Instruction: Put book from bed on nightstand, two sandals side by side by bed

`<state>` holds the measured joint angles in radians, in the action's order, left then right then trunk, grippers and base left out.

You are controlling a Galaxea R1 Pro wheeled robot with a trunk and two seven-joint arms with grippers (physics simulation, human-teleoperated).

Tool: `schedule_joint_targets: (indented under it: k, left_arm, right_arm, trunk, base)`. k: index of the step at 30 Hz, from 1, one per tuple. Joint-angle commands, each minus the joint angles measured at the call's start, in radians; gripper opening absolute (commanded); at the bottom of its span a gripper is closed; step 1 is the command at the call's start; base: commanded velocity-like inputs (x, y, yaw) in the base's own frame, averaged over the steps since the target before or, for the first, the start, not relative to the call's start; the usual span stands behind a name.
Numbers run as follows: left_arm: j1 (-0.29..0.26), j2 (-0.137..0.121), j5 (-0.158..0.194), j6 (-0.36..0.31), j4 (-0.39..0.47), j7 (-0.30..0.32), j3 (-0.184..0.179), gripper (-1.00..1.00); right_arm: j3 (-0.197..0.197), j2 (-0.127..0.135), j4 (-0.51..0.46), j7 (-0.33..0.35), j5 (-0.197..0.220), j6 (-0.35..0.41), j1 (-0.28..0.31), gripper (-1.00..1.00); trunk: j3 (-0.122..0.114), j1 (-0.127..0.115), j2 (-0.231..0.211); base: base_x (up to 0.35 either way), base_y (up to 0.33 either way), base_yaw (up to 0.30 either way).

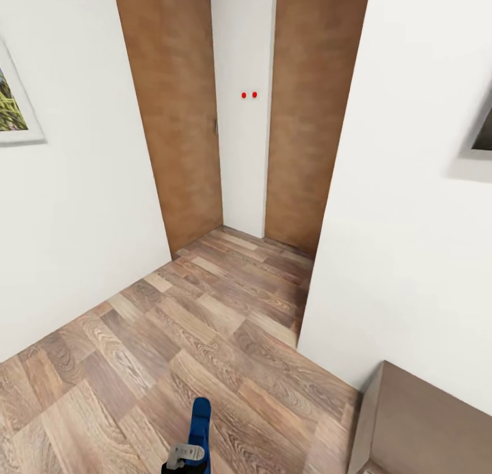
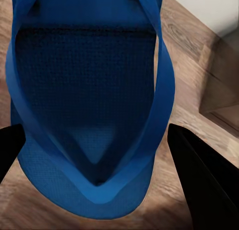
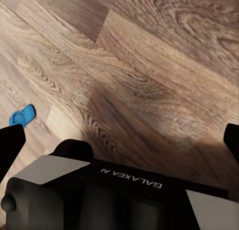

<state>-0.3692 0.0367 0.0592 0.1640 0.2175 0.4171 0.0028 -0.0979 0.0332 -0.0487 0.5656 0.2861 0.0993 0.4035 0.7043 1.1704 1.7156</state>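
A bright blue sandal (image 1: 200,416) sticks up from my left gripper (image 1: 186,456) at the bottom of the head view, over the wood-plank floor. In the left wrist view the sandal (image 2: 89,105) spans the whole gap between the black fingers (image 2: 204,185), straps facing the camera; the left gripper (image 2: 94,155) is shut on it. My right gripper (image 3: 119,143) hangs open above the floor, with nothing between its fingers. A small blue piece (image 3: 22,114) shows past its finger; I cannot tell which sandal it is. The book, the bed and the nightstand are out of view.
I face a narrow passage between white walls (image 1: 75,207), ending at brown door panels (image 1: 174,118) around a white strip with two red dots (image 1: 249,95). A brown piece of furniture (image 1: 424,426) stands at the lower right. Framed pictures (image 1: 14,104) hang on both side walls.
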Motion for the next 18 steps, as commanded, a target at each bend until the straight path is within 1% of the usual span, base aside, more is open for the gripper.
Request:
schedule_joint_targets:
  k: [1, 6, 8, 11, 18]
  left_arm:
    - [-0.001, 0.0, 0.006, 0.002, -0.001, 0.003, 0.0, -1.0]
    - [-0.001, 0.0, 0.006, 0.002, -0.001, 0.003, 0.0, -1.0]
    - [-0.001, 0.0, 0.006, 0.002, -0.001, 0.003, 0.0, -1.0]
    - [-0.001, 0.0, 0.007, 0.002, -0.001, 0.003, 0.0, -1.0]
    - [-0.001, 0.0, 0.007, 0.002, -0.001, 0.003, 0.0, -1.0]
  right_arm:
    - [-0.008, 0.001, -0.002, 0.002, 0.01, 0.007, 0.0, 1.0]
    - [-0.008, 0.001, -0.002, 0.0, 0.01, 0.006, 0.0, 1.0]
    - [-0.008, 0.001, -0.002, 0.0, 0.01, 0.005, 0.0, 1.0]
    - [-0.008, 0.001, -0.002, 0.0, 0.01, 0.005, 0.0, 1.0]
    - [-0.008, 0.001, -0.002, 0.0, 0.01, 0.005, 0.0, 1.0]
  trunk:
    - [0.001, 0.0, 0.0]
    - [0.001, 0.0, 0.0]
    - [0.001, 0.0, 0.0]
    - [0.001, 0.0, 0.0]
    - [0.001, 0.0, 0.0]
  base:
    - [0.223, 0.0, 0.217]
    - [0.223, 0.017, 0.269]
    - [0.223, 0.059, 0.191]
    - [0.223, 0.07, 0.067]
    - [0.223, 0.075, 0.01]
